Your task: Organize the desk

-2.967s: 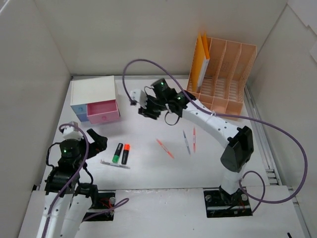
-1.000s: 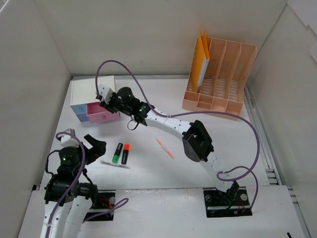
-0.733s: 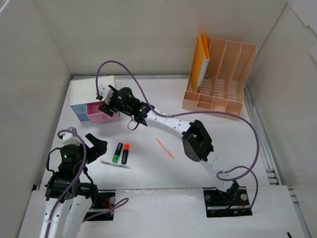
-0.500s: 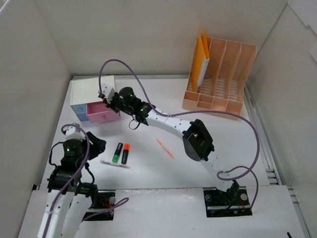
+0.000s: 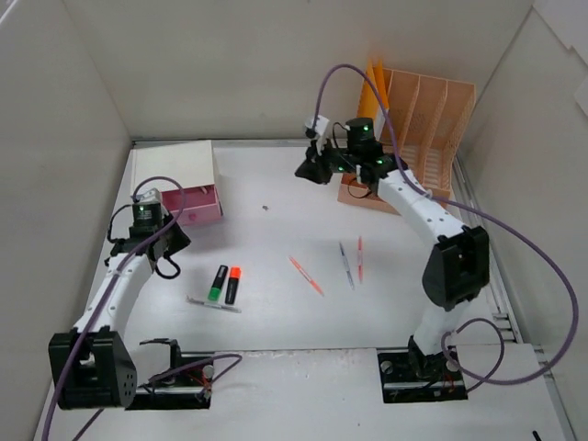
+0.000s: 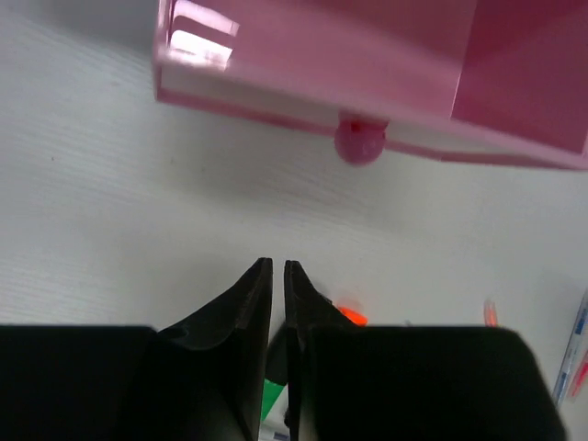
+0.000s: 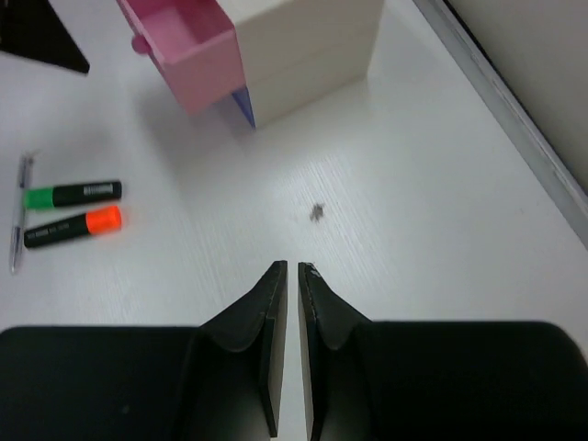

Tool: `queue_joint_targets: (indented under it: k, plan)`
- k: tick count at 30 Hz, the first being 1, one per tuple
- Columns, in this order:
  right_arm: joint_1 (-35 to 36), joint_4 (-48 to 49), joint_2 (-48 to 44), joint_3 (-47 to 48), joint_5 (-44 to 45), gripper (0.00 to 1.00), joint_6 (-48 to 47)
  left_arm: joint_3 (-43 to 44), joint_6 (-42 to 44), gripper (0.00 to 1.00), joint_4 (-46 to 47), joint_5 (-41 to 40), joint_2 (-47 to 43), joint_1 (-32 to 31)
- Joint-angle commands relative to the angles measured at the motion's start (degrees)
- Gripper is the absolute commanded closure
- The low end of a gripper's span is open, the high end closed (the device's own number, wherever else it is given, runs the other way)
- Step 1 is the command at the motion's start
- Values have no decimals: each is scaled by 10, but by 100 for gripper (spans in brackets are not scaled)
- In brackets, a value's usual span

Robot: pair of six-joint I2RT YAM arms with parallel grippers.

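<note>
Sorting in hand on the desk (image 5: pixel 266 243), broad and white between tall wall panels, with writing things loose across its middle. Toward the left: a green highlighter (image 5: pixel 217 283) and an orange highlighter (image 5: pixel 232 285) side by side, with a thin pen (image 5: pixel 213 304) lying crosswise just beside their near ends. Further right, well apart from those: an orange pen (image 5: pixel 306 275), a grey pen (image 5: pixel 345 265) and a red pen (image 5: pixel 360 258). At the far left, a drawer box (image 5: pixel 175 167) with its pink drawer (image 5: pixel 195 204) pulled open. Nothing to be seen in the part of its inside on show. At the far right, a peach rack (image 5: pixel 427 129) holding a yellow folder (image 5: pixel 370 110).

Left fingers (image 6: pixel 253 294) pressed almost together, gripping nothing, poised near the drawer's knob (image 6: pixel 358 142) without touching it. Right fingers (image 7: pixel 266 303) likewise nearly closed and empty, held above bare desk close to the rack, pointing back toward the box.

Judged step: between pick-ups, with nothing carried and the open drawer about to be pushed shut. Likely next: the left fingers pushing the pink drawer shut. Calls for keeping the fingers together, then pushing straight in against the drawer front. Care needed later with the two highlighters so close together, at risk otherwise of nudging the neighbour. Cannot tell whether touching. Best also to push squarely on the drawer front, to avoid jamming it.
</note>
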Motion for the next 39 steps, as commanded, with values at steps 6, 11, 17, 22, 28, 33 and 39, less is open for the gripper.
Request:
queue_joint_targets:
  k: [6,11,17,22,28,33,39]
  plan:
    - [-16,-88,-158,-145,60,93,-80,120,28,91,102,50,128,26]
    - [-27,-87,-193,-191,66,92,-66,151,14,90,107,23,167,26]
    - [-26,-89,-213,-212,74,92,-62,178,5,90,110,2,202,26]
    - [-27,-89,-215,-221,80,89,-57,211,1,89,107,-13,226,26]
    - [-26,-87,-218,-230,84,82,-57,247,5,88,98,-14,251,31]
    - [-26,-87,-220,-238,86,77,-51,272,9,87,91,-13,270,31]
    - [-26,-90,-231,-250,88,75,-50,255,17,83,95,1,249,37]
